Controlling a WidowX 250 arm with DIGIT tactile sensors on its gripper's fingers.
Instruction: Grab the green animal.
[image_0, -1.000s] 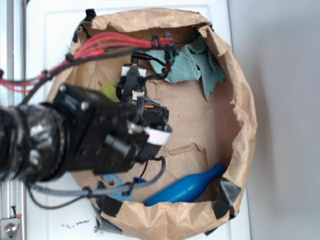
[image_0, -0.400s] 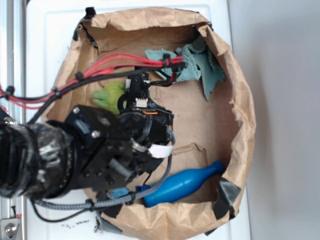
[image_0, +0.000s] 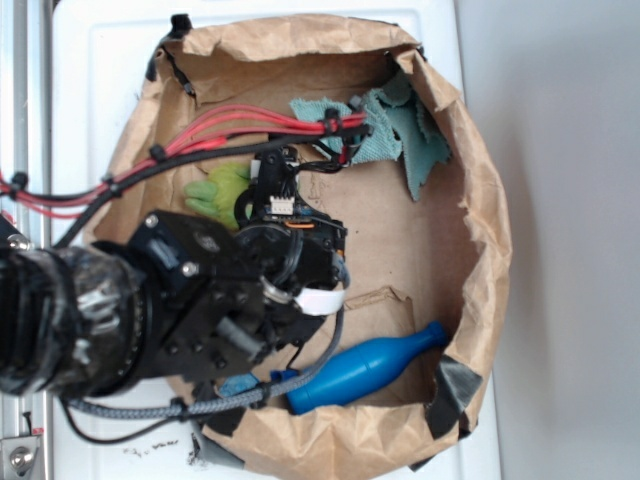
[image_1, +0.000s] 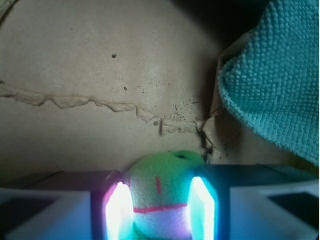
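Wrist view is showing the claw with its two glowing fingers pressing against both sides of the frog, so it is gripping the frog between them. The frog's rounded green head is sitting low in the middle of the picture, with a thin red mouth line and a short red stroke above it facing the camera. Behind it, the brown paper floor is lying creased, with a torn ridge running across. A teal rag is hanging in at the upper right, near the frog but apart from it.

From the exterior view, the black arm is reaching in from the left over a crumpled paper basket that is resting on a white surface. The frog is showing as a lime-green patch at the left of the basket floor, partly hidden under the arm and its red cables. The rag is lying against the upper right wall. A blue bottle is lying on its side along the lower wall, well apart from the frog. The claw itself is hidden in this view beneath the arm.
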